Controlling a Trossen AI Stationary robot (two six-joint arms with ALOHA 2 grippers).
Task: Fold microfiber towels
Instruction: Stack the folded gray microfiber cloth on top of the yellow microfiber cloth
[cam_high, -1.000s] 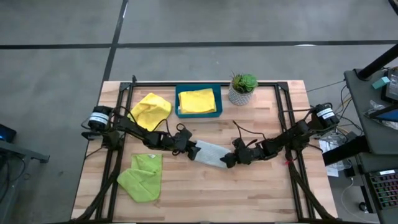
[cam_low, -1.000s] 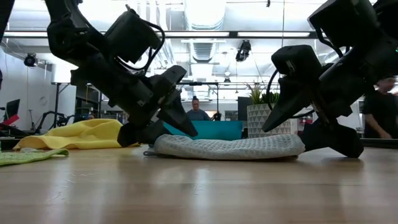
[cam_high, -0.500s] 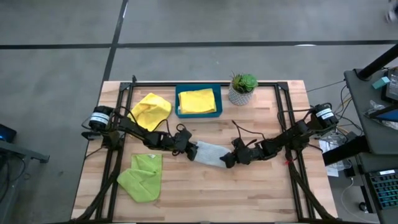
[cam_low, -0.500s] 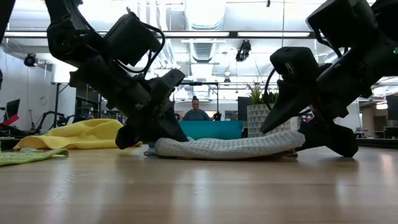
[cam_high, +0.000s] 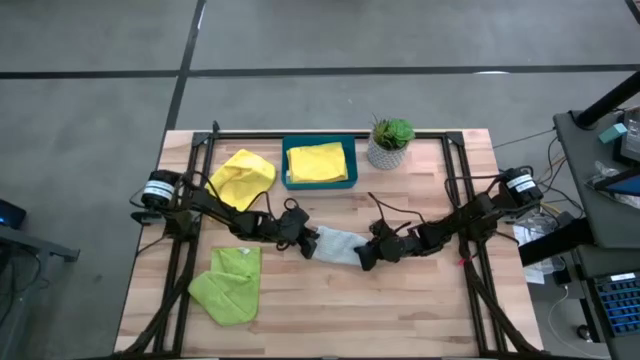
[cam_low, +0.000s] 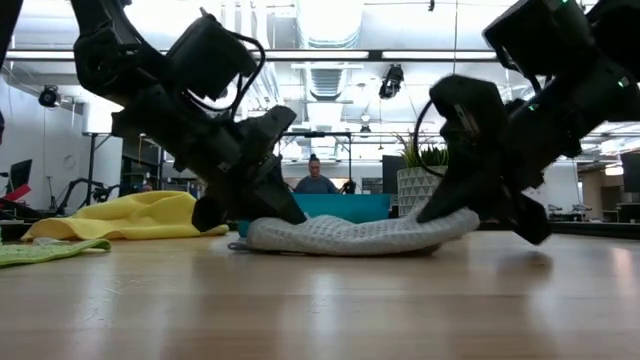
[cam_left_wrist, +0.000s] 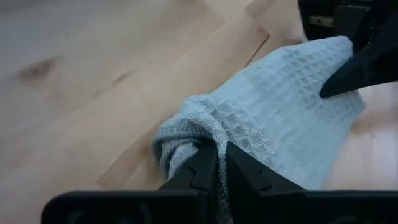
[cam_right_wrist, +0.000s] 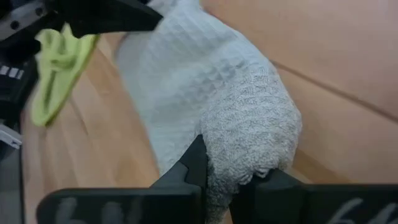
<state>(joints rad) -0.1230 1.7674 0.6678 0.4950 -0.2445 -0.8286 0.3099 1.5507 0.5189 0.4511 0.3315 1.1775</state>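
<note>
While both of your arms reached in low over the middle of the wooden table (cam_high: 420, 310), your left gripper (cam_high: 303, 238) had its fingers pinched tight on one end of the grey towel (cam_high: 338, 245), and your right gripper (cam_high: 366, 254) was clamped on the opposite end. The left wrist view showed you that first pinch clearly: the two dark fingers (cam_left_wrist: 202, 171) met on a bunched fold of the waffle-textured cloth, with the rest of it spread flat on the wood beyond. In the right wrist view the cloth bulged up between that arm's fingers (cam_right_wrist: 194, 163), gathered into a rounded hump. From the low view you had the towel lying on the tabletop along most of its span, its right-arm end lifted slightly off the surface. Around your work, the lime green towel (cam_high: 229, 285) lay crumpled near the front left of the table, well apart from the grey one. A yellow towel (cam_high: 243, 176) sat loosely heaped toward the back left, just beside the teal tray (cam_high: 319, 184), and a second yellow towel (cam_high: 318, 161) lay inside that tray. A small potted plant (cam_high: 389, 142) stood just to the right of the tray. In the room behind the table, a person (cam_low: 317, 178) was seated.
</note>
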